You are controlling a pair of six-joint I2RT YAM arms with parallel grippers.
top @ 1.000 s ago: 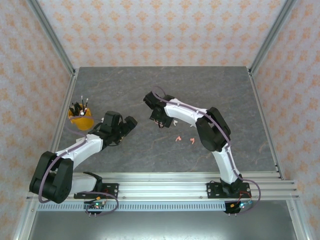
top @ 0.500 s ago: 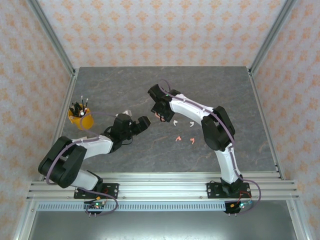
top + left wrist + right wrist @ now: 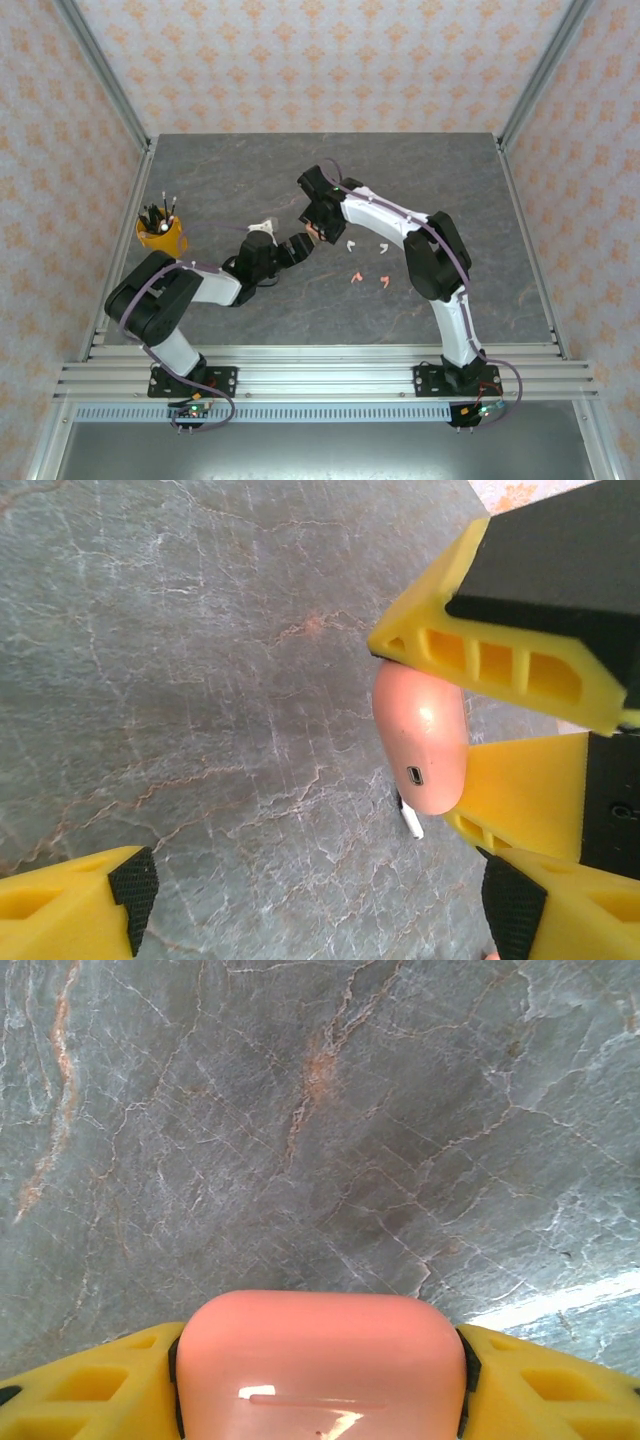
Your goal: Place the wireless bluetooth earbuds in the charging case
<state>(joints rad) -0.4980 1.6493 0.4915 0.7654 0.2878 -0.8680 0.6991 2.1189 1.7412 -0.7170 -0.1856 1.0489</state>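
Observation:
My right gripper [image 3: 316,230] is shut on a salmon-pink charging case [image 3: 320,1370], its lid closed, just above the middle of the table. In the left wrist view that pink case [image 3: 420,745] hangs between the right arm's yellow fingers, port end towards me. My left gripper [image 3: 320,905] is open, close in front of the case, with bare table between its fingertips; from above the left gripper [image 3: 300,246] nearly meets the right one. The stem of a white earbud [image 3: 412,822] pokes out under the case. Two white earbuds [image 3: 350,243] and two pink earbuds [image 3: 355,276] lie to the right.
A white camera mount sits on my left wrist. A yellow cup of pens [image 3: 162,236] stands at the table's left edge. The right arm's forearm [image 3: 385,222] passes behind the earbuds. The rail [image 3: 320,375] runs along the near edge.
My left arm has swung right across the table to the right gripper, and its jaws have narrowed a little. The right gripper has risen slightly with the pink case.

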